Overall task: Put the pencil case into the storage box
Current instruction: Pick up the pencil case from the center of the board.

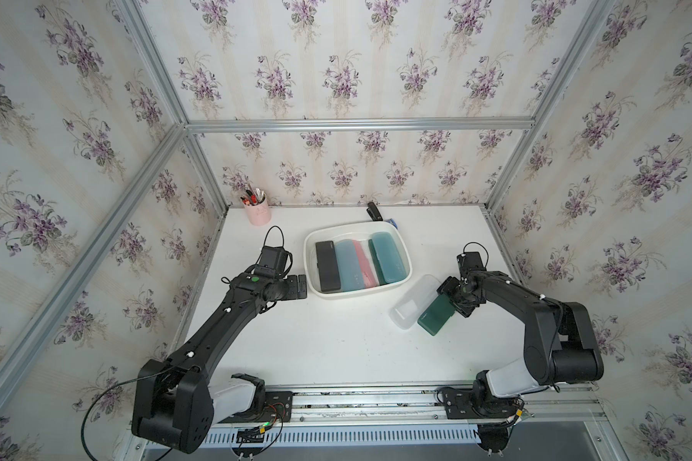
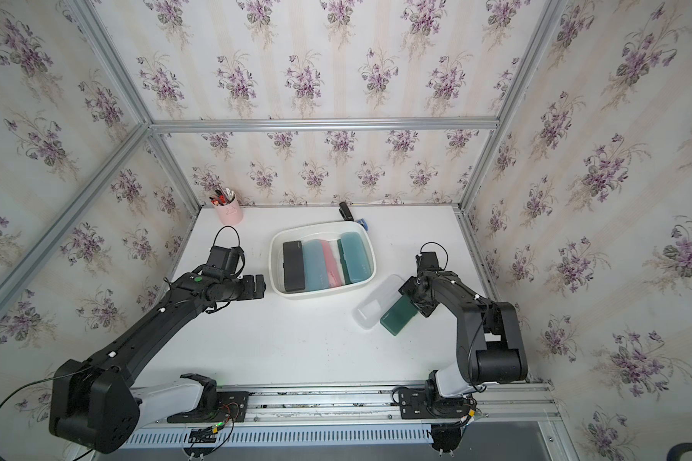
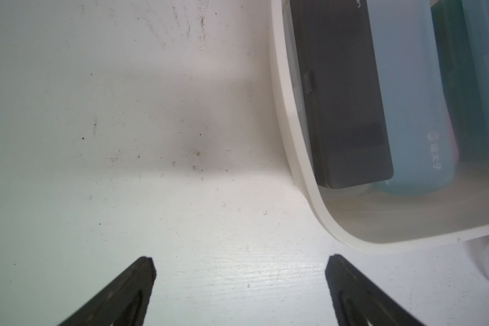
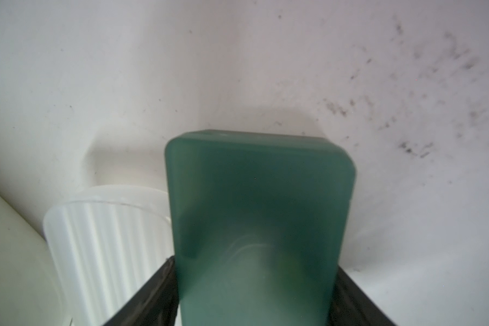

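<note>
Two grippers, one job: my right gripper [image 1: 452,302] has the green case [image 1: 436,319] by its end, well outside the box [image 1: 356,294]. In the right wrist view its fingers [image 4: 158,288] stand partly open, one against each long side of the case. The case lies on the table [image 1: 336,351] just beside a clear case [image 1: 410,303], both close to the box's near right corner.

My left gripper [image 1: 301,286] hangs at the box's left side with its fingers [image 3: 136,288] spread wide, holding nothing and touching nothing I can see; bare table shows between them.

Inside the box I see a black case [image 1: 327,266], a blue one [image 1: 346,265], a pink one [image 1: 365,265] and a teal one [image 1: 390,257], side by side.
</note>
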You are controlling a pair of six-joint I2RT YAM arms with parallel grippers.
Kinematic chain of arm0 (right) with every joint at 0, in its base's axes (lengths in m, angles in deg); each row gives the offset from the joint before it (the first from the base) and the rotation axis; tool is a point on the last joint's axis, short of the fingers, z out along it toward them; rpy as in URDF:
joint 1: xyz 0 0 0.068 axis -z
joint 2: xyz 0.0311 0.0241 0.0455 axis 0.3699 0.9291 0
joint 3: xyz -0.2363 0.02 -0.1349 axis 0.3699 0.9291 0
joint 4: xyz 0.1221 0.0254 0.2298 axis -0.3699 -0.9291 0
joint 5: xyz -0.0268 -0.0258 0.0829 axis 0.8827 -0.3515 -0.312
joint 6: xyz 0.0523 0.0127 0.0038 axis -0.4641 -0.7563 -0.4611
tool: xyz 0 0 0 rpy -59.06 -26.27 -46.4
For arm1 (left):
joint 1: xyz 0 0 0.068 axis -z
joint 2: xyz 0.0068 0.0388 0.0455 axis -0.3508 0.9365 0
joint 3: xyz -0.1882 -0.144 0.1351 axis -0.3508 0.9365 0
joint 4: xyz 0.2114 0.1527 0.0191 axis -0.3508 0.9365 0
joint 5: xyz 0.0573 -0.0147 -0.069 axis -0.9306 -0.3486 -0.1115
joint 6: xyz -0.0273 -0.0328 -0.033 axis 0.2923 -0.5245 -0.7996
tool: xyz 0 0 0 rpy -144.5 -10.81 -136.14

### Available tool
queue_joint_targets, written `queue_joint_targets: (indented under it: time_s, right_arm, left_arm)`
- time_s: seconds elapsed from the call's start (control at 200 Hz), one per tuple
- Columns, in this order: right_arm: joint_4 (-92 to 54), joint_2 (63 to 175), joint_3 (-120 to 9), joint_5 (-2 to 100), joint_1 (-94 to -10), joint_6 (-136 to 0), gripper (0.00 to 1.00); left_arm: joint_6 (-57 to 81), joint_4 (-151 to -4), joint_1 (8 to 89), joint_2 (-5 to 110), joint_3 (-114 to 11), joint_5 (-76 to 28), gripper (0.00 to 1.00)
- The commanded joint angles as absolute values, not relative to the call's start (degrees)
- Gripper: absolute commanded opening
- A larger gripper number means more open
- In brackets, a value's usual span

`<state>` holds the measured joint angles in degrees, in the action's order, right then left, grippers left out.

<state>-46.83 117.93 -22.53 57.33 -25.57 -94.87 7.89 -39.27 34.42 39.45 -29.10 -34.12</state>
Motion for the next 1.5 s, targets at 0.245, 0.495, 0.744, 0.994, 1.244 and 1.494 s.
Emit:
queue_joint_targets:
  time_s: [0.245,0.495,0.744,0.994,1.244,1.494]
  right_arm:
    - [-59.9,117.9,-23.1,59.8,-25.6,-92.8,0.76]
    - [-60.3,115.4,-25.8,59.6,-25.6,-91.5,0.74]
    - [-61.2,113.8,-28.4,58.5,-25.6,-89.9,0.72]
    - [-62.9,113.2,-35.3,56.8,-25.7,-86.4,0.71]
    - [-63.6,117.9,-48.5,56.9,-29.2,-82.5,0.68]
    - [-65.0,132.8,-69.8,60.6,-39.0,-80.0,0.68]
  left_arm:
    - [7.9,-39.4,34.3,38.5,-28.8,-34.3,0.99]
    - [7.8,-39.0,34.4,38.2,-28.8,-34.4,0.99]
    - [7.8,-39.1,34.3,38.6,-29.0,-34.6,0.99]
    - [7.9,-38.7,34.4,39.2,-29.6,-34.9,1.00]
    - [7.8,-38.3,34.4,40.7,-30.5,-35.5,0.99]
    - [7.3,-37.6,34.4,42.1,-31.5,-36.2,0.99]
